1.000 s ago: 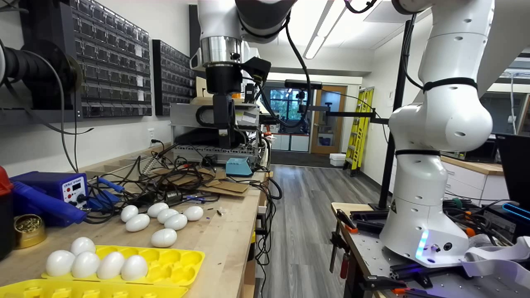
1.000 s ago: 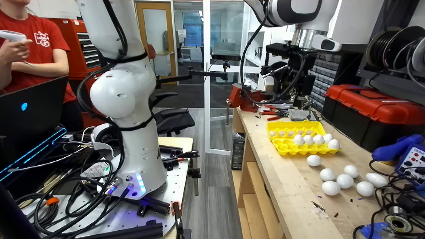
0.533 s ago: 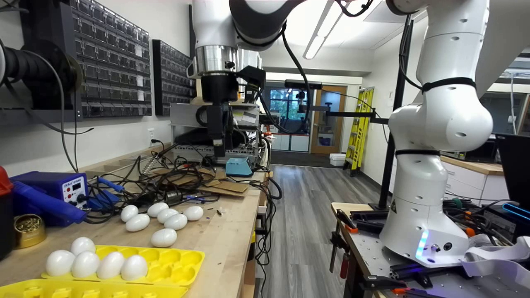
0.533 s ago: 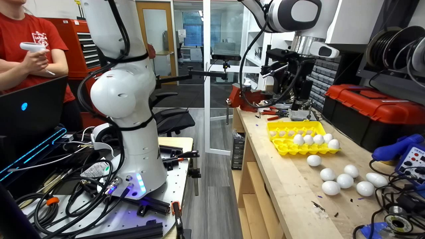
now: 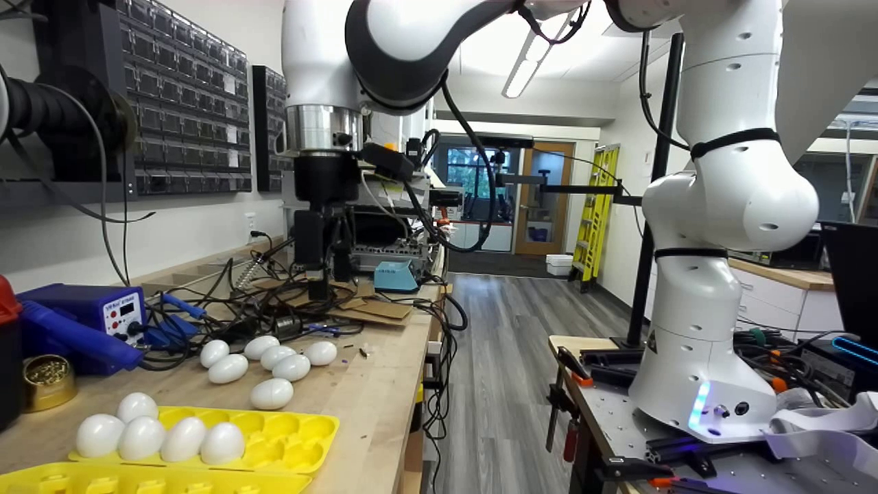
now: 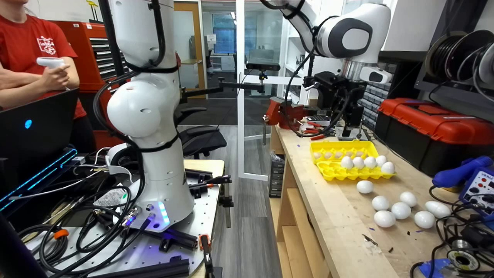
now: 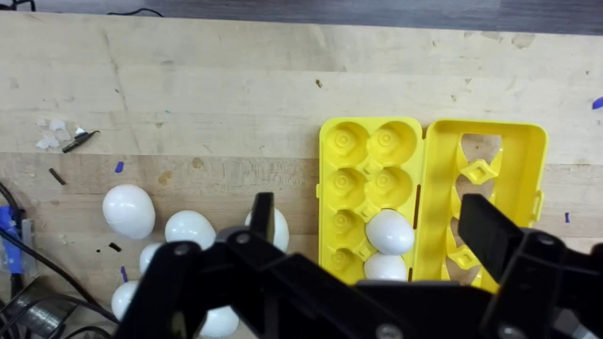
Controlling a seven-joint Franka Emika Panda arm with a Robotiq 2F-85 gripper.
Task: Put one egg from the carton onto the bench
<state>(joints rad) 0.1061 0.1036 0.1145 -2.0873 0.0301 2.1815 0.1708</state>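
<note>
Our gripper (image 7: 370,217) has come lower, spread wide and empty, so we're likely lining up the pick. From the wrist view's centre, the carton (image 7: 438,179) sits toward three o'clock, its nearest egg (image 7: 390,232) at four.

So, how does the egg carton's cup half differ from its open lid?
The cup half is shaped into rounded cups, while the lid is cut through in places, showing the bench beneath. White eggs sit in the cup half, while no egg shows in the lid. Both are bright yellow and joined along one side.
</note>
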